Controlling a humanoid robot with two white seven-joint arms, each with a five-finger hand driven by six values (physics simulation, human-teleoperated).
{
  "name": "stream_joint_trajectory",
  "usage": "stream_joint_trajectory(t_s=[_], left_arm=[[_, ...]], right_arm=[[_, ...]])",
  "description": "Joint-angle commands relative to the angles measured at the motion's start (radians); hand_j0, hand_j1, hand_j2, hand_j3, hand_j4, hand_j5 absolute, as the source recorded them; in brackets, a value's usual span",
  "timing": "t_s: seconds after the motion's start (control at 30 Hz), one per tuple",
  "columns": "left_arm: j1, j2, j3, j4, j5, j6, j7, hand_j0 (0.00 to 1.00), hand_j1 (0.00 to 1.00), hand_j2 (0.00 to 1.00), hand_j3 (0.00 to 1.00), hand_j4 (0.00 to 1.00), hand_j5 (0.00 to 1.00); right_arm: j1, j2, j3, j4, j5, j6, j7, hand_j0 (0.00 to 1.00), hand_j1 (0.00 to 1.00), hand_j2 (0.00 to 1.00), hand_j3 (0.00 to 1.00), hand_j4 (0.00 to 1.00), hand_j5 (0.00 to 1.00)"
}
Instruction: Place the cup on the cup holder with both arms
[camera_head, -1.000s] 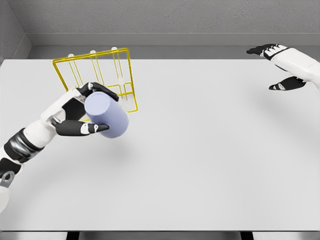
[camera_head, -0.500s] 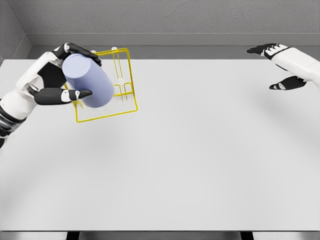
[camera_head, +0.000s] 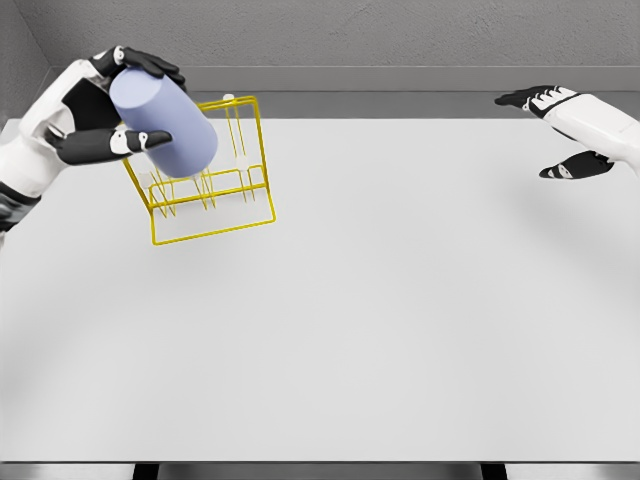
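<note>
Gripping the pale lavender cylindrical cup (camera_head: 163, 122) between thumb and curled fingers, the left hand (camera_head: 100, 115) holds it tilted above the yellow wire cup holder (camera_head: 215, 195), over its left pegs. A careless drop could topple that light frame. The right hand (camera_head: 560, 130), well right of the holder, hangs spread and empty.

Lavender cup (camera_head: 165, 125); yellow wire cup holder (camera_head: 215, 190); white table (camera_head: 400, 320); grey wall (camera_head: 350, 35).

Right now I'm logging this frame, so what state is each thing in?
cup: tilted, held in the air over the rack
left hand: shut on the cup
cup holder: standing on the table, no cup on it
right hand: open, holds nothing
</note>
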Motion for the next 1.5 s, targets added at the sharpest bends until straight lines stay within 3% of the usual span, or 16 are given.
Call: stream_joint_trajectory(t_s=[0.0,0.53,1.17,1.2,1.27,1.3,1.47], left_arm=[[-0.003,-0.006,-0.001,0.022,0.002,0.01,0.001,0.44,0.44,0.44,0.44,0.44,0.44],[-0.084,-0.085,-0.002,0.134,-0.078,0.047,0.001,0.43,0.43,0.43,0.43,0.43,0.43],[-0.045,-0.089,-0.018,0.165,-0.105,0.047,0.001,0.44,0.44,0.44,0.44,0.44,0.44],[-0.045,-0.088,-0.016,0.165,-0.105,0.045,0.001,0.46,0.46,0.46,0.46,0.46,0.46],[-0.045,-0.083,-0.015,0.163,-0.105,0.043,0.001,0.77,0.77,0.77,0.77,0.77,0.77],[-0.046,-0.079,-0.015,0.163,-0.105,0.042,0.001,0.84,0.84,0.84,0.84,0.84,0.84],[-0.045,-0.076,-0.01,0.163,-0.105,0.04,0.001,1.0,1.0,1.0,1.0,1.0,1.0]], right_arm=[[0.0,0.0,-0.002,0.0,-0.007,0.001,-0.001,1.0,1.0,1.0,1.0,1.0,1.0],[0.002,0.0,-0.001,0.0,-0.007,0.001,-0.001,1.0,1.0,1.0,1.0,1.0,1.0],[0.002,0.004,-0.001,0.004,-0.007,0.001,-0.001,1.0,1.0,1.0,1.0,1.0,1.0],[0.002,0.009,-0.001,0.004,-0.007,0.001,-0.001,1.0,1.0,1.0,1.0,1.0,1.0],[0.002,0.009,-0.001,0.004,-0.007,0.001,-0.001,1.0,1.0,1.0,1.0,1.0,1.0],[0.002,0.009,-0.001,0.004,-0.007,0.001,-0.001,1.0,1.0,1.0,1.0,1.0,1.0],[0.002,0.009,-0.001,0.004,-0.007,0.001,-0.001,1.0,1.0,1.0,1.0,1.0,1.0]])
